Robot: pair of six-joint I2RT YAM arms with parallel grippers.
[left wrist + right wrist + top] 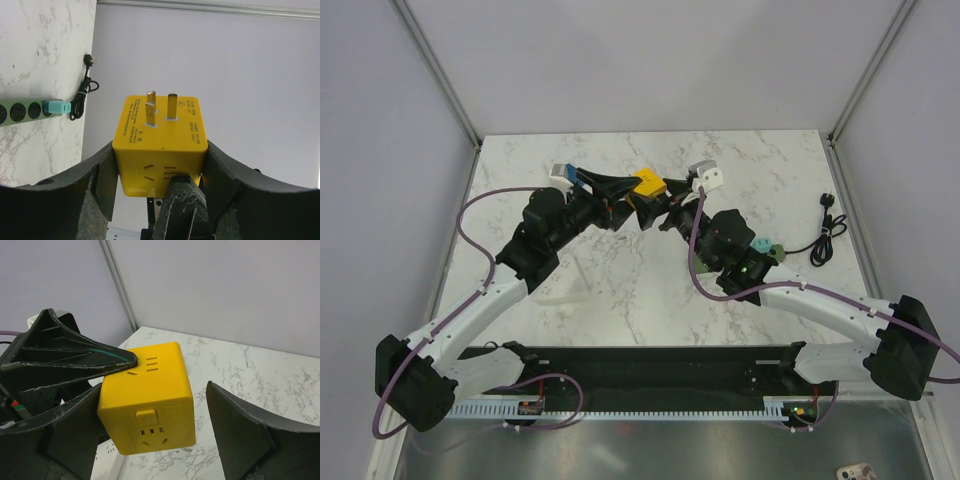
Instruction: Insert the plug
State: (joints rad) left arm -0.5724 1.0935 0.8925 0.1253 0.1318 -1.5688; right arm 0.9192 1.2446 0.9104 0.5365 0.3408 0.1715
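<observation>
While your left gripper (pixel 161 172) clamps the plug (pixel 159 147) at mid-frame, your right gripper (pixel 159 407) stands spread around it; nothing is inserted yet, and the green socket strip (pixel 20 111) lies at the frame's far left.

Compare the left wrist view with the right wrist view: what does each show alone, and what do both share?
Left wrist only: metal prongs on the plug, the green socket strip, a black cord. Right wrist only: the plug's power button, and that the right hand stands open around it. Both: the yellow plug gripped in the left hand.
</observation>
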